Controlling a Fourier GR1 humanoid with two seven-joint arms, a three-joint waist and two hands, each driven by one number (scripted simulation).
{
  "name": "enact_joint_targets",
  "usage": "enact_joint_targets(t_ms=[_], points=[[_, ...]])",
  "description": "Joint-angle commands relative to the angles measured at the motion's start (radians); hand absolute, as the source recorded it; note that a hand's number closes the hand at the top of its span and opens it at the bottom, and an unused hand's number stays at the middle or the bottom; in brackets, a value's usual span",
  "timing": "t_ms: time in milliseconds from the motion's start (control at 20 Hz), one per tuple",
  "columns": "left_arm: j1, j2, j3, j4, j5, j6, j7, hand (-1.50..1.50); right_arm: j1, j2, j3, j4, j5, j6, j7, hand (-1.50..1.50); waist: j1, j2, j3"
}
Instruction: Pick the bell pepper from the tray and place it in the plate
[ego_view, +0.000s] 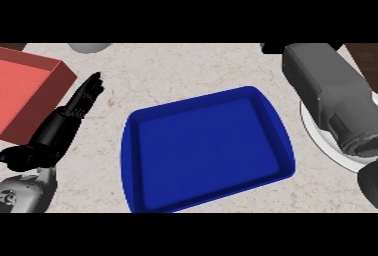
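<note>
The bell pepper shows nowhere, so where it lies cannot be told; the dark blue rectangular tray (207, 150) sits mid-desk, slightly turned, its floor bare blue all the way to the raised rim. Just right of the tray lies the round white plate (321, 140); only its left part shows as a pale crescent, the rest being covered by the large grey right forearm (325, 90), which crosses above it from the lower right towards the top edge. At that forearm's far end a small black part of the right hand (272, 48) shows; whether it is released or grasping anything cannot be told. The black left hand (59, 125) rests at the left, released, fingers straight and pointing up the view, just beside a red box (29, 90). A grey rounded object (90, 47) stands at the top edge. All rest on the pale marbled desk (184, 65).
</note>
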Motion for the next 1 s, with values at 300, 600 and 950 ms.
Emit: enact_joint_targets(t_ms=[300,600,950], points=[[0.046,0.003,0.007,-0.012,-0.013,-0.012,-0.022,0.0,0.144,-0.147,-0.023,0.0,0.005,-0.178,0.127,1.5,-0.013,-0.005,0.0],[0.008,-0.02,0.009,-0.005,-0.024,0.009,-0.001,0.0,0.258,-0.178,-0.15,0.0,-0.109,-0.249,0.081,1.5,-0.015,0.0,0.001],[0.033,-0.014,0.022,-0.034,-0.001,-0.031,0.008,0.0,0.407,-0.185,-0.246,0.0,-0.176,-0.389,-0.034,-1.5,-0.006,-0.003,0.0]])
